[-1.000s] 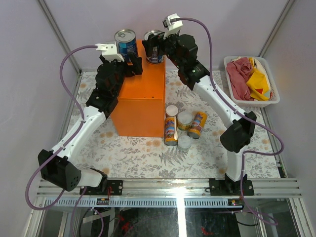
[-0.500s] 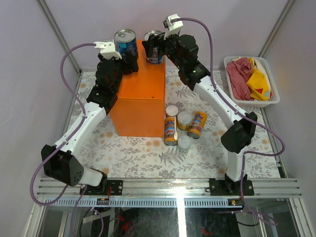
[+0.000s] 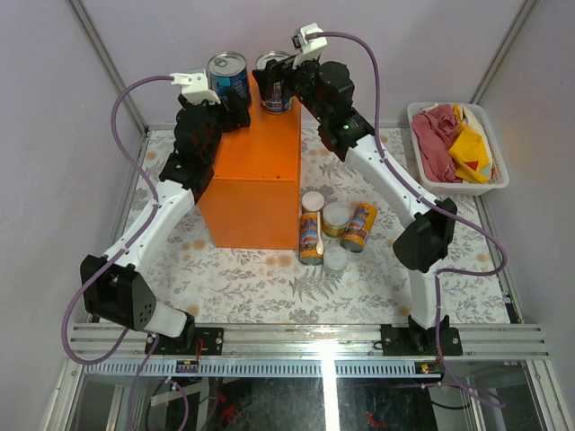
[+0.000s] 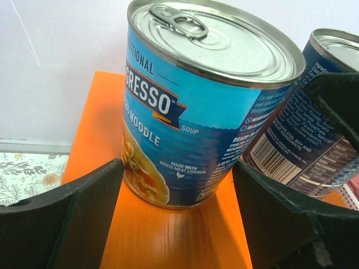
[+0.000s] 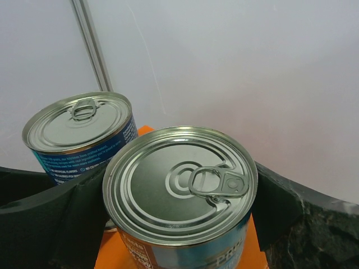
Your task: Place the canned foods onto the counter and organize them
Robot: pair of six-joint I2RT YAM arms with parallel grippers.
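**Two up top, the rest down below**

The orange counter box has the left blue can and the right blue can upright side by side at its far end, silver pull-tab tops up. The tall yellow-orange cans and the short pale-lidded ones huddle on the table just beside the box.

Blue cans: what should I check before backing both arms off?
1. Left can upright on counter: ok.
2. Right can upright: ok.
3. Gap between the two: ok.
4. Left gripper clear of its can: cannot tell, it hugs both sides.
5. Right gripper clear: cannot tell, same.
6. All cans on counter: not ok, some cans on table.
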